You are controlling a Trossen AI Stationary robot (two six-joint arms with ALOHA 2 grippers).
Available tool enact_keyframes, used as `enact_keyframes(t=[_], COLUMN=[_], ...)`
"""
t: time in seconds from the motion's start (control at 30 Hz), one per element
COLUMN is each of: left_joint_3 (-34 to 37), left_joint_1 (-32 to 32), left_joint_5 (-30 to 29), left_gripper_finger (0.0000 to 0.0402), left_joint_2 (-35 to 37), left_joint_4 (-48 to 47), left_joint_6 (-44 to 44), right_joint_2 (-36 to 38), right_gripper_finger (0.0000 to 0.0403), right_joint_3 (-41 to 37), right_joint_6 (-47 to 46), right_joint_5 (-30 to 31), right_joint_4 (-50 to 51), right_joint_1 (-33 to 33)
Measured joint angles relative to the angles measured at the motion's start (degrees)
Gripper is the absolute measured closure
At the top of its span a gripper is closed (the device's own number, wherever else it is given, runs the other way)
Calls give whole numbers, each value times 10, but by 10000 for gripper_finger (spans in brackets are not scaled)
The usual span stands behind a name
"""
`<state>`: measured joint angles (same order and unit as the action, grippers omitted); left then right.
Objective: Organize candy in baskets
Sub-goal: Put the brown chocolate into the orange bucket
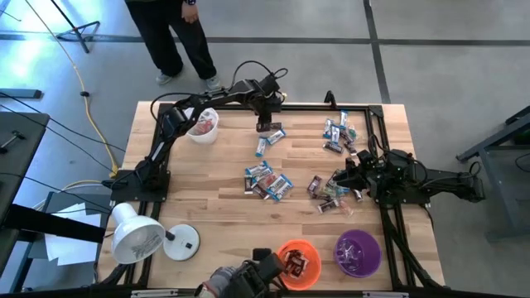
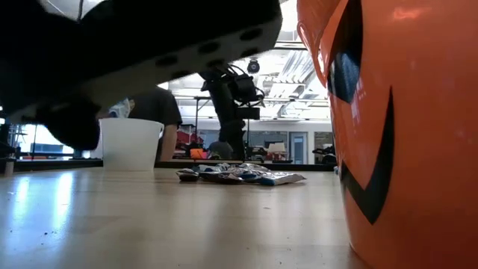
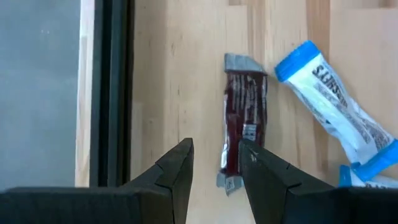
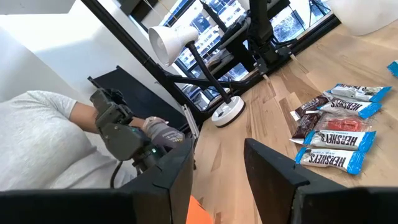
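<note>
dark-brown candy bar (image 3: 243,121) lies just ahead of the left claw (image 3: 216,163), fingers parted narrowly, empty, lined up to straddle it.

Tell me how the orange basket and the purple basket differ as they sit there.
The orange basket holds wrapped candy, while the purple basket seems to hold none that I can make out. The orange one shows a black jack-o'-lantern face in the low view; no print can be seen on the purple one from above. The orange one sits nearer the white lamp. Both are small, round and upright, side by side at the same table edge.
</note>
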<state>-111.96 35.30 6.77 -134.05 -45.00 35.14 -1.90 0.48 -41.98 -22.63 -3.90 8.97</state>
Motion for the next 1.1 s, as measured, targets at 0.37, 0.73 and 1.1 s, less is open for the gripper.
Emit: enact_keyframes(t=[0.37,0.73,1.1], left_joint_3=[0,0,0], left_joint_1=[7,22,28], left_joint_5=[31,80,78], left_gripper_finger=[285,285,385], left_joint_2=[-17,-25,-25], left_joint_4=[-18,-43,-42], left_joint_6=[-21,-77,-170], right_joint_2=[0,0,0], right_gripper_finger=[265,265,265], right_joint_3=[0,0,0], right_joint_6=[0,0,0], right_joint_5=[0,0,0], right_joint_4=[0,0,0], right_joint_1=[0,0,0])
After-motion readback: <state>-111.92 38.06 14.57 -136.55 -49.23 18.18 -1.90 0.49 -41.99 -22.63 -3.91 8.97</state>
